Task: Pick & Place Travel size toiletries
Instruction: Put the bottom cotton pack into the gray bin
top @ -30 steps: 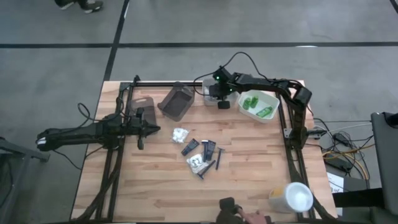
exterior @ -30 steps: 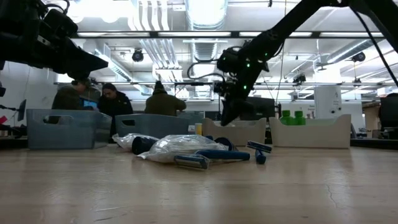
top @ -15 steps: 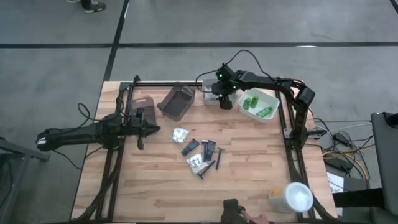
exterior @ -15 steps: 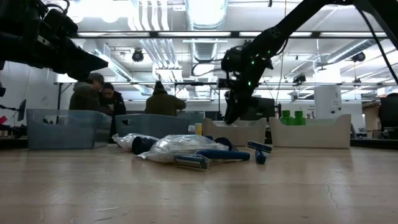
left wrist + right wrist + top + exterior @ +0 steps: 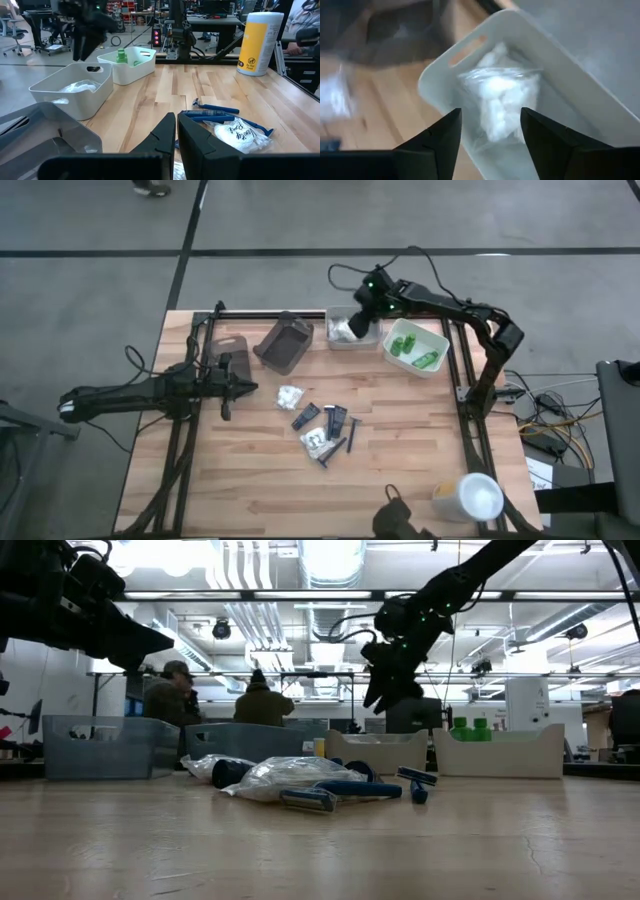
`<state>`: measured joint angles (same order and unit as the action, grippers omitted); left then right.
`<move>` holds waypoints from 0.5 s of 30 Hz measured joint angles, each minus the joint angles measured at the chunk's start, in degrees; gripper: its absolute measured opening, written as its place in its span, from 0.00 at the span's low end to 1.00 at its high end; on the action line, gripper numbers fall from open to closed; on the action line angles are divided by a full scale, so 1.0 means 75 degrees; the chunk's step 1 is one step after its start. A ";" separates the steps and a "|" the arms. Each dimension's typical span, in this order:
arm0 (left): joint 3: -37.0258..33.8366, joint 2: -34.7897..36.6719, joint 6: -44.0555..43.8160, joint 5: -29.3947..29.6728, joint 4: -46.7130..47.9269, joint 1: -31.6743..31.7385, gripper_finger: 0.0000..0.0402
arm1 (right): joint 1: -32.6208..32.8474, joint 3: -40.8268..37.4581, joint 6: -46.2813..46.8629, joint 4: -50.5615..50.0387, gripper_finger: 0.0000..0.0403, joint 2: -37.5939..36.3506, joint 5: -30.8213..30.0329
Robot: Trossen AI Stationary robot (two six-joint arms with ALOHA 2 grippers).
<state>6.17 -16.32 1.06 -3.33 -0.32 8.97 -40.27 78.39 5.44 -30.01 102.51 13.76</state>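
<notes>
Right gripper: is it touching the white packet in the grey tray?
Apart. The right wrist view shows the right gripper open, the white packet lying in the grey tray between and beyond its fingers, clear of both.

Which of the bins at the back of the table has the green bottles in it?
The white bin farthest right along the back edge; the pale grey bin beside it holds white packets instead.

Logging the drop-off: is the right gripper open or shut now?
Open. The right gripper hangs above the grey tray, fingers apart and empty; a white packet lies inside.
</notes>
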 joint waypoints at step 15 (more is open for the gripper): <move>0.0000 0.0000 0.0000 0.0000 -0.0003 0.0000 0.06 | -0.0084 0.0039 0.1022 0.0319 0.41 0.1205 0.0134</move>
<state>6.17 -16.32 1.06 -3.33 -0.34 8.97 -40.90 78.68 13.11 -27.62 111.55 14.76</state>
